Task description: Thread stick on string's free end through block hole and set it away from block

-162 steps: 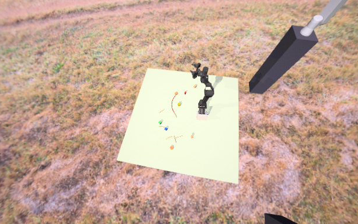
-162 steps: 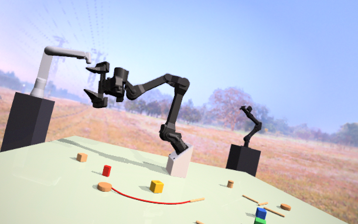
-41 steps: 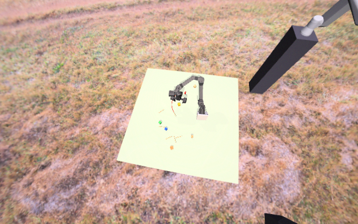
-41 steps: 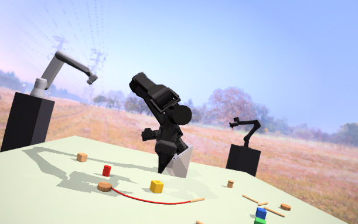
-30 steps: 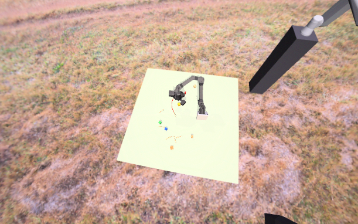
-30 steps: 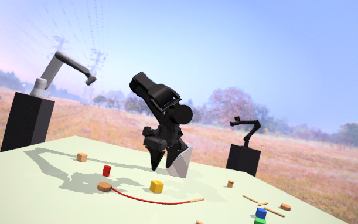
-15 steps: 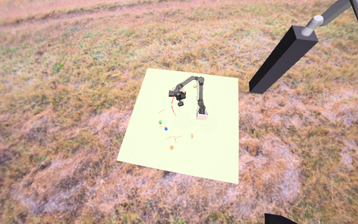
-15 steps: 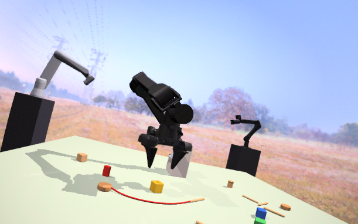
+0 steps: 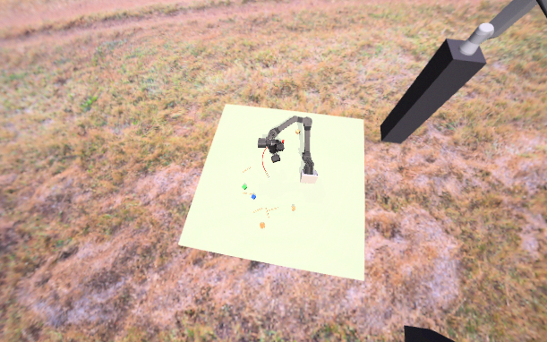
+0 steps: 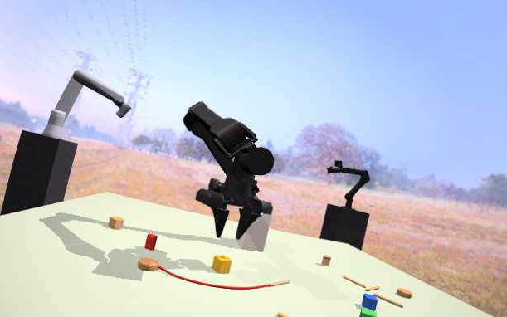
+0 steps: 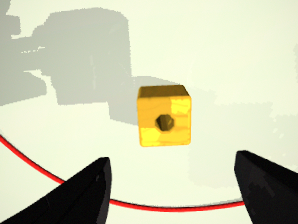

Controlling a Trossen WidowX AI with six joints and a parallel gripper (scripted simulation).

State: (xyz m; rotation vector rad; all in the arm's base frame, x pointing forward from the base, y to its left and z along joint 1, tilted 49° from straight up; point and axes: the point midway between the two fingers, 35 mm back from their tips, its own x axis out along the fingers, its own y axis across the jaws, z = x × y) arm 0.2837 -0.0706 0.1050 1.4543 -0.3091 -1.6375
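Note:
The yellow wooden block (image 10: pixel 221 264) (image 11: pixel 150 112) stands on the table. A dark round hole shows in its face toward the wrist camera. My gripper (image 10: pixel 229 237) (image 11: pixel 173 164) is open and empty, above the table near the block. The round button (image 10: pixel 148 264) lies left of the block in the exterior view. The red string (image 9: pixel 263 158) (image 10: pixel 221 287) (image 11: pixel 170 209) curves around the block, outside it. The stick (image 9: pixel 267 175) (image 10: pixel 280 283) lies at its free end on the table. The arm hides the block and button in the top view.
A red block (image 10: pixel 151 241) stands behind the button, a wooden cube (image 10: pixel 116 222) farther back. A blue cube (image 9: pixel 253 196) (image 10: pixel 369 302), a green cube (image 9: pixel 244 186) (image 10: pixel 368 313), a small wooden cylinder (image 10: pixel 326 260), a wooden disc (image 10: pixel 404 293) and several loose sticks lie beyond the string's stick.

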